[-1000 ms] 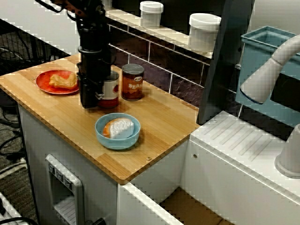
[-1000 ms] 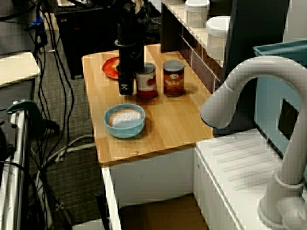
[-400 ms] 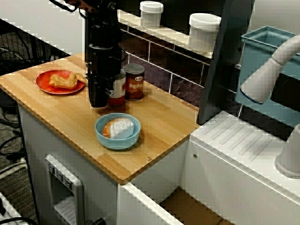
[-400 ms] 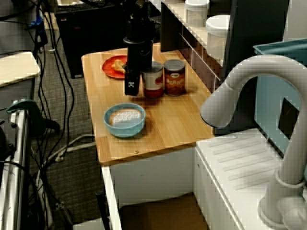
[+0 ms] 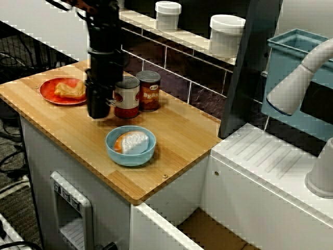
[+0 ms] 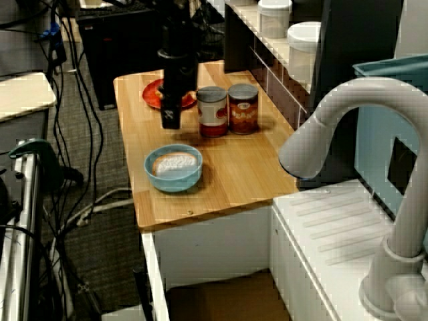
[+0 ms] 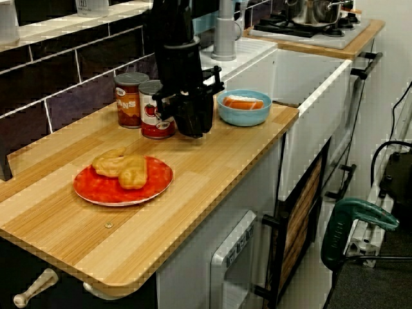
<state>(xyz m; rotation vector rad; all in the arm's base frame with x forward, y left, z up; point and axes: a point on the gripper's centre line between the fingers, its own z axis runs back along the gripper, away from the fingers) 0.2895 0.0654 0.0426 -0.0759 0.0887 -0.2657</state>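
The gripper [image 6: 171, 120] hangs just beside the tomato can [image 6: 212, 112], not touching it; I cannot tell whether its jaws are apart or together. The can stands upright on the counter [image 6: 241, 174], close against a second can [image 6: 243, 109]. I reckon a sideways drift could topple both.

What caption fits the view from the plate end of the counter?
Black gripper beside a red-labelled can, between a red plate of pastries and a blue bowl.
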